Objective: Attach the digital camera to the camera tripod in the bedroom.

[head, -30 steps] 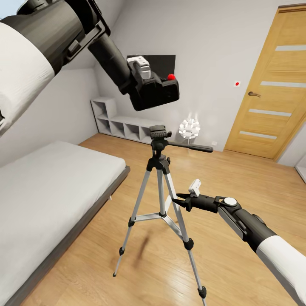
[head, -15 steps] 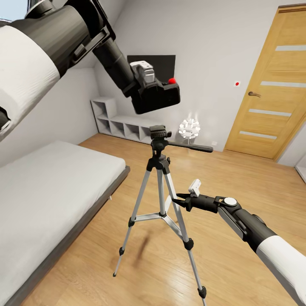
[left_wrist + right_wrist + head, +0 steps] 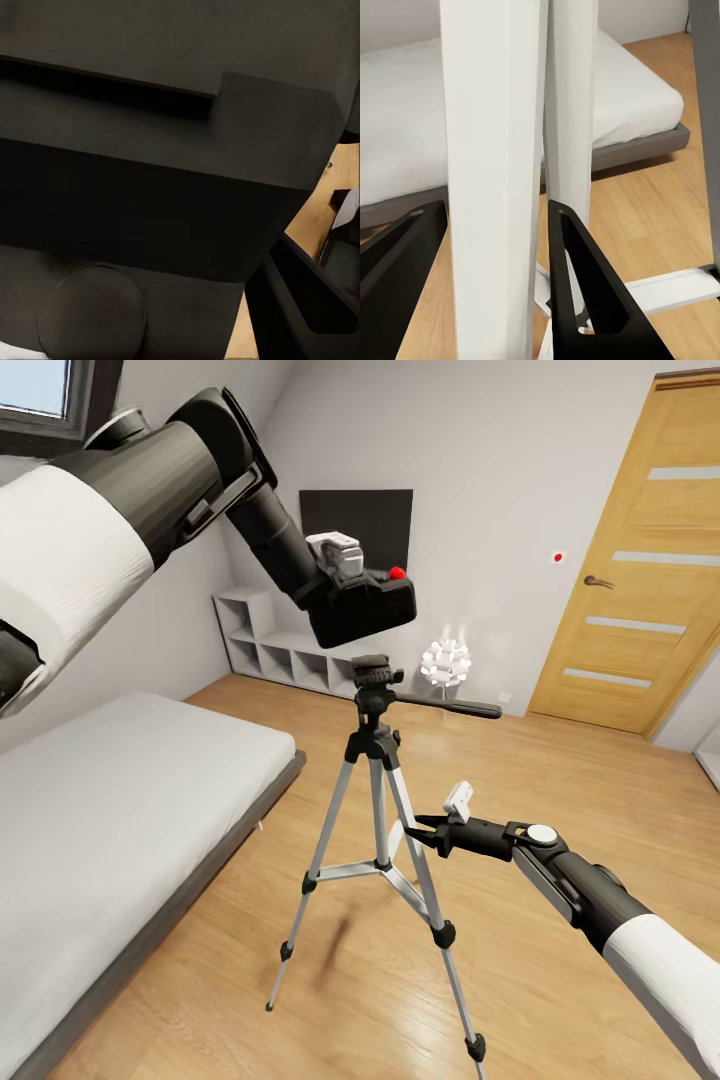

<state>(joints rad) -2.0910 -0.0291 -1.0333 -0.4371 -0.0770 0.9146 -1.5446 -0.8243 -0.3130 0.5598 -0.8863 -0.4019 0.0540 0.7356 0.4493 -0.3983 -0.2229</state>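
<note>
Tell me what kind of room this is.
Most likely a bedroom: a low grey bed lies on the light wood floor, with a wooden door and a skylight in the sloped wall.

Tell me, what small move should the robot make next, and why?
Probably lower the camera a little, straight onto the tripod. The left gripper holds it just above the tripod's black head, not yet touching, while the right gripper is around one silver leg, steadying it.
</note>
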